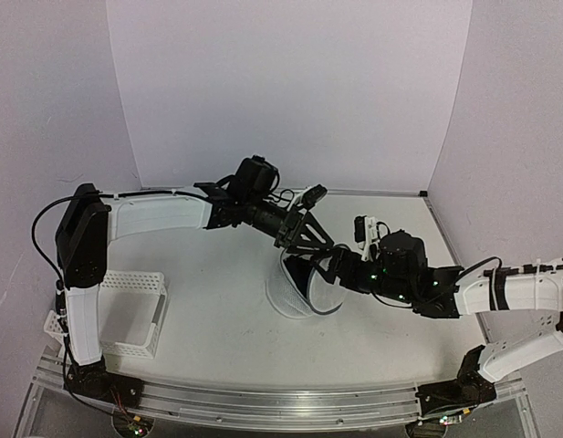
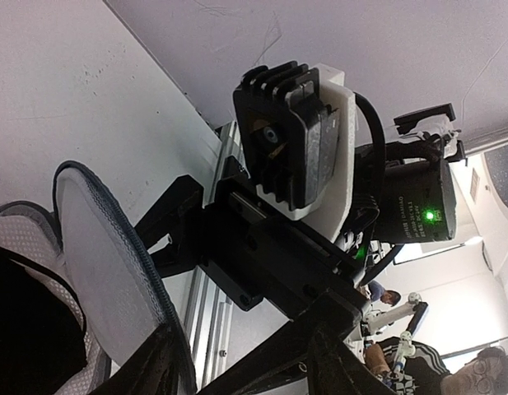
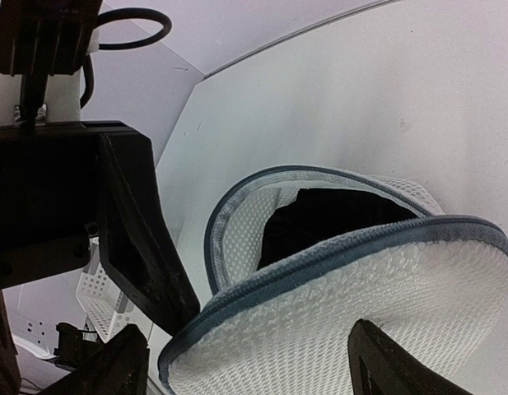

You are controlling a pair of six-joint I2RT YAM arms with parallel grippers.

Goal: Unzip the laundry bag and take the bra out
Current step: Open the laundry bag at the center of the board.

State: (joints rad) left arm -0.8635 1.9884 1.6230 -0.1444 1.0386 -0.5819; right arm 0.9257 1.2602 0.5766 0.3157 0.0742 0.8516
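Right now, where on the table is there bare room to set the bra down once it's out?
Bare table lies between the white lattice basket and the laundry bag, and along the near edge in front of the bag. The far right corner is also free. The middle is crowded: the left gripper and right gripper meet at the bag.

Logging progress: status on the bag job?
Left tool open at laundry bag. Right tool open, straddling its flap. Bag unzipped, bra inside. Tools crowd each other.
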